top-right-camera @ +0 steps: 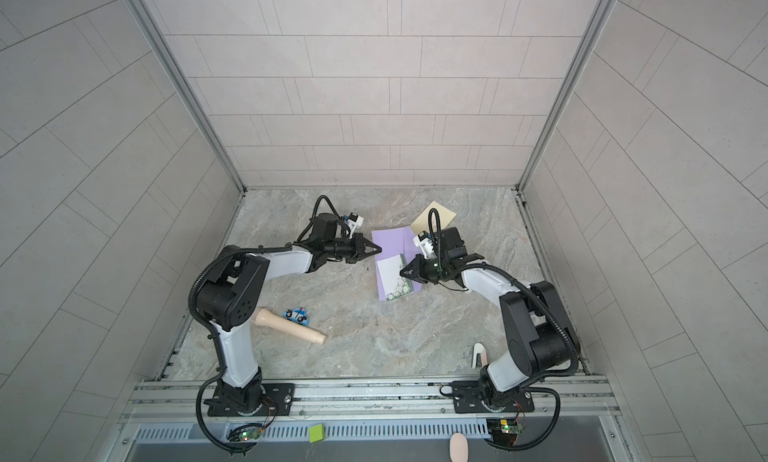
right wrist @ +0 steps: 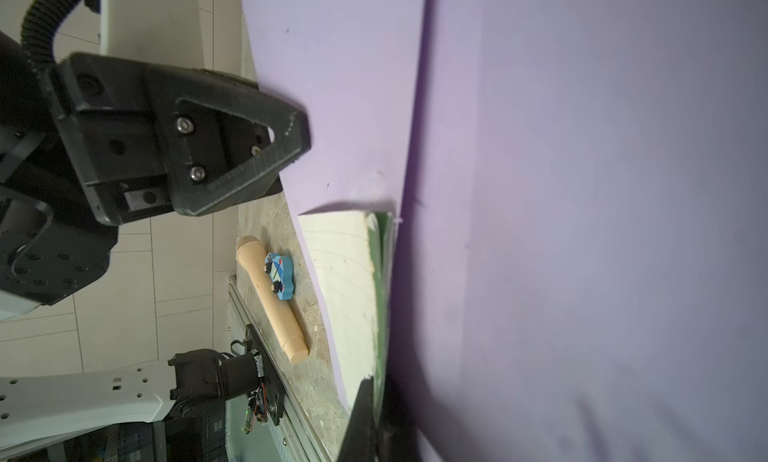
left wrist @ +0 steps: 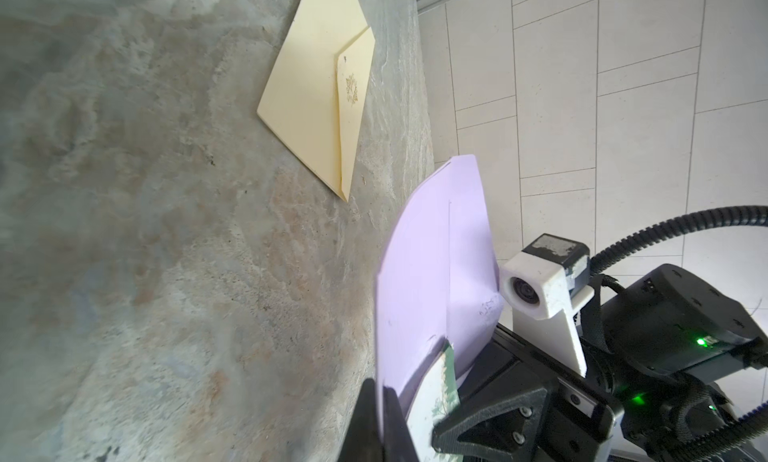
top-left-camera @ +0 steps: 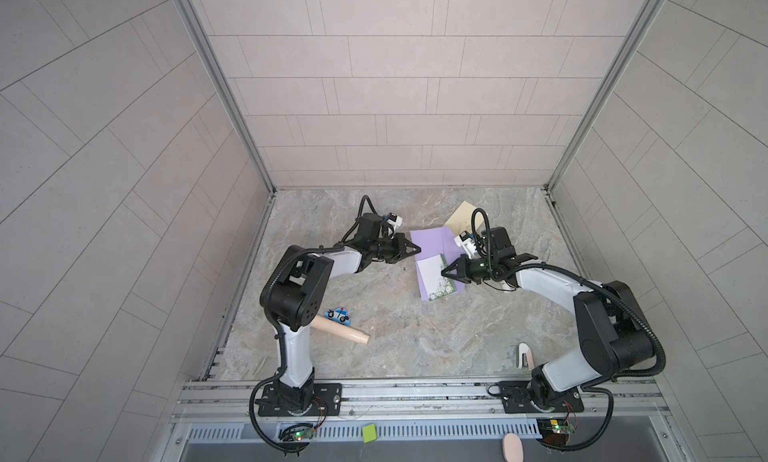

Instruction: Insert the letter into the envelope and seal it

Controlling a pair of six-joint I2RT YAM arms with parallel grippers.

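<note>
The purple envelope [top-left-camera: 428, 239] [top-right-camera: 388, 241] lies open at the back middle of the table, and in the left wrist view the envelope [left wrist: 424, 272] curves up off the surface. The white letter [top-left-camera: 430, 272] [top-right-camera: 390, 272] with a green floral border is lying on top of it. My left gripper [top-left-camera: 417, 250] [top-right-camera: 379, 249] [left wrist: 380, 422] is shut on the envelope's left edge. From the right, my right gripper [top-left-camera: 444, 269] [top-right-camera: 402, 271] [right wrist: 376, 422] is shut on the green edge of the letter [right wrist: 345, 281], close against the envelope [right wrist: 582, 189].
A cream envelope [top-left-camera: 461, 216] [left wrist: 316, 98] lies behind the purple one. A wooden microphone-shaped piece [top-left-camera: 340, 327] and a blue toy car [top-left-camera: 337, 314] sit front left. A white object [top-left-camera: 524, 354] lies near the right arm's base.
</note>
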